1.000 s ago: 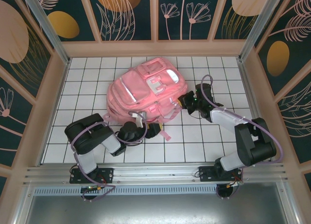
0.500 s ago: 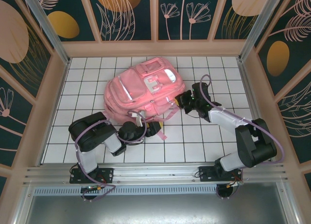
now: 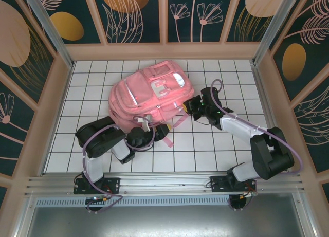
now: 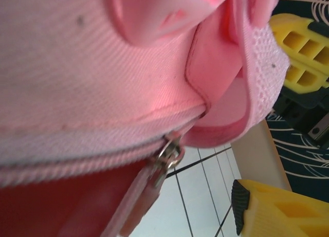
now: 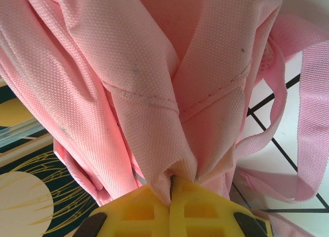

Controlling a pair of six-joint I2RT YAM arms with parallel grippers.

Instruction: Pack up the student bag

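I am working inside a boxed-in desk (image 3: 216, 149) of white tiles with dark grid lines. A pale wooden rim (image 3: 60, 93) is running round its left, far and right sides, and an aluminium rail (image 3: 164, 183) is crossing the near edge above my two bases. Bare tiles are lying open to the left of the student bag (image 3: 149, 93), to its right beyond my right arm, and along the near strip between my arms. The bag's far end is sitting close to the back rim. The bag itself is lying flat and slightly askew in the middle, pink woven fabric with a pale shiny strip and a white clip on top, and a loose pink strap (image 3: 168, 139) is trailing onto the tiles. My right hand (image 5: 170, 188) is pinching a gathered fold of the bag's fabric at its right edge, with the yellow fingers pressed together on it. My left hand (image 3: 153, 131) is sitting at the bag's near edge with its fingers (image 4: 300, 47) standing wide apart, beside a metal zipper pull (image 4: 167, 156) and gripping nothing. Dark panels (image 3: 139, 16) painted with pale leaves and orange discs are walling the space.
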